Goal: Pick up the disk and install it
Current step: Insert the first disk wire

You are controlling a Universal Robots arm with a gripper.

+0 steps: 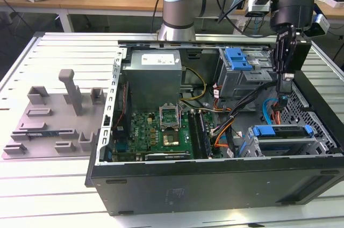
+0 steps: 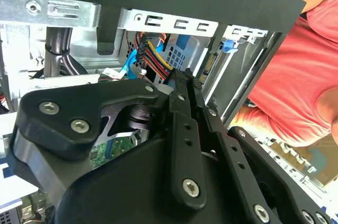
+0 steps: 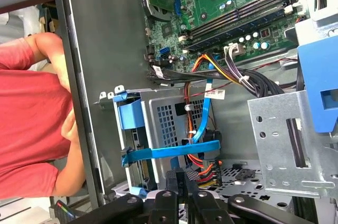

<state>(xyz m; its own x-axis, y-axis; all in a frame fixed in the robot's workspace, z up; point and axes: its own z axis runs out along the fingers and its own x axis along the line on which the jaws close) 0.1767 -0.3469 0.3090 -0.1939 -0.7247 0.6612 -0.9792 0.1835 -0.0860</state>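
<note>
Now, in the exterior view we see the disk (image 1: 282, 131) lying flat in its drive cage by the computer case's (image 1: 215, 185) near edge, toward the corner on the exterior view's right, with blue rails showing at both ends. The gripper (image 1: 286, 81) hangs tilted just above it among the cables (image 1: 269, 112). We judge that seating goes well only if the fingers are kept square over the carrier and clear of those cables.

In the second wrist view the gripper (image 2: 186, 78) has its jaws almost together, most likely with something thin between them.

In the first wrist view the gripper (image 3: 182, 176) points toward the cage, where the disk (image 3: 130, 115) shows its blue bracket against the case wall. A person (image 3: 31, 108) stands just outside that wall.
</note>
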